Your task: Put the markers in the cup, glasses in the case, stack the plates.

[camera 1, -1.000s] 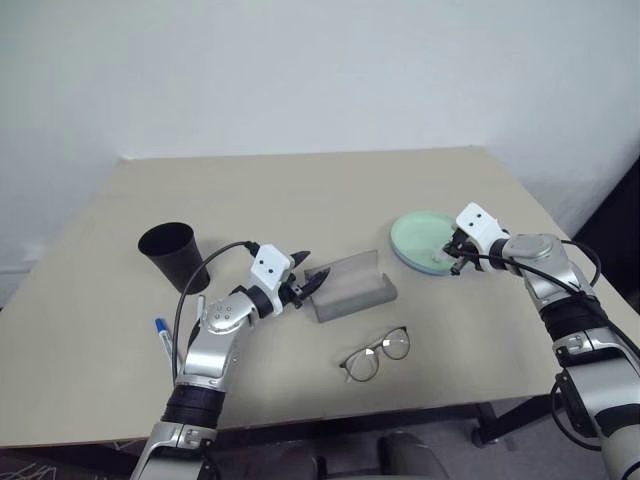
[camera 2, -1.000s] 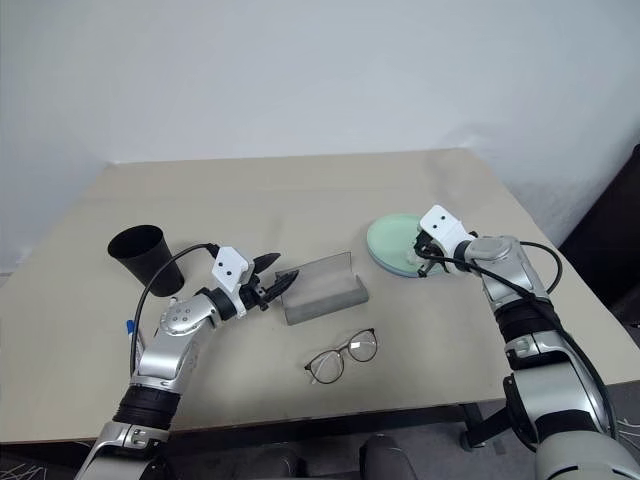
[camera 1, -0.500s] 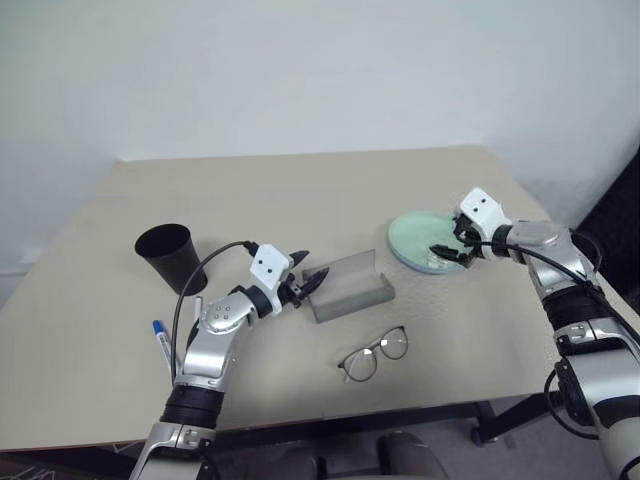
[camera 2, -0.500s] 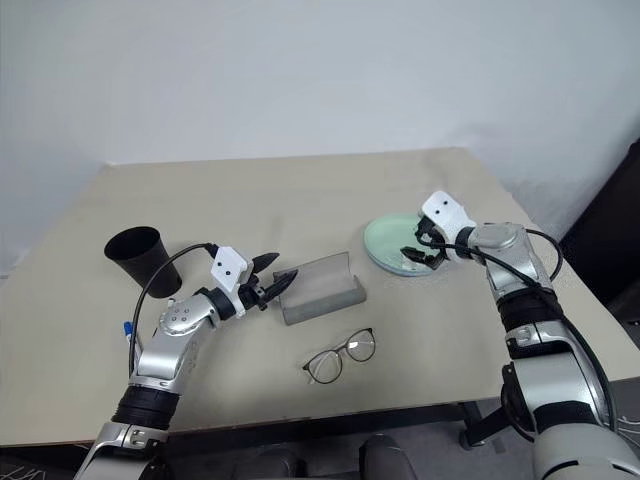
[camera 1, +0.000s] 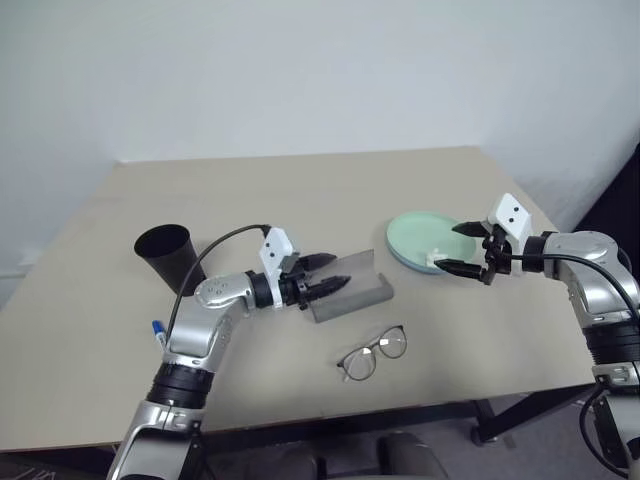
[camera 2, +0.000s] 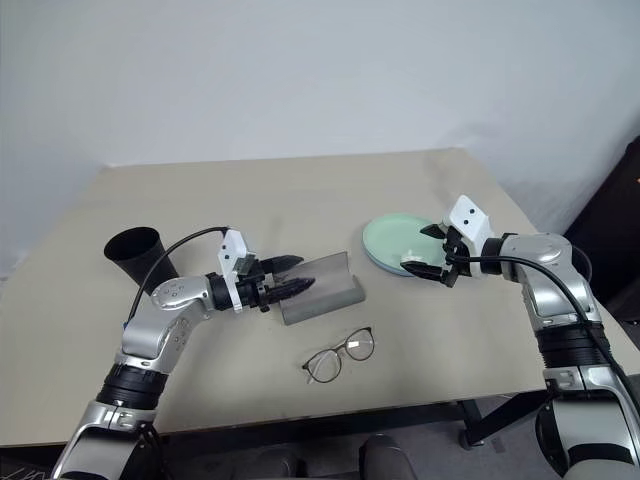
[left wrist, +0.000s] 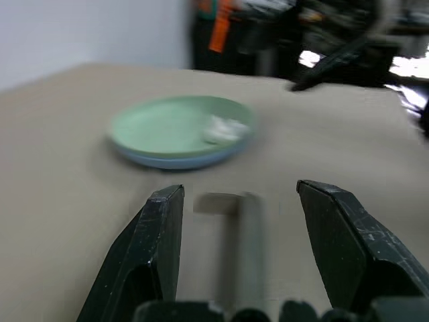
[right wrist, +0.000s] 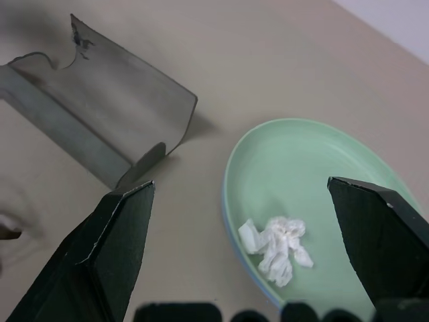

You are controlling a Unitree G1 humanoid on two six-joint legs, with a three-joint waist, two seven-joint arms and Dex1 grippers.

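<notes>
The mint green plate [camera 1: 418, 236] lies on top of the light blue plate [left wrist: 175, 161] at the table's right. My right gripper [camera 1: 455, 248] hangs open just off their near right rim. The grey case [camera 1: 358, 283] lies open mid-table. My left gripper [camera 1: 327, 272] is open at the case's left end, with nothing between its fingers. The glasses [camera 1: 375, 352] rest in front of the case. The black cup [camera 1: 166, 252] stands at the left. A blue-capped marker [camera 1: 158, 330] lies near it, partly hidden by my left arm.
A small white crumpled scrap [right wrist: 275, 245] sits in the green plate. The tan table [camera 1: 300, 190] ends close in front of the glasses and just right of the plates. A white wall stands behind.
My right gripper opened and drew back to the right, off the plates' near rim. My left gripper swung right and rose, its fingers now at the case's left end.
</notes>
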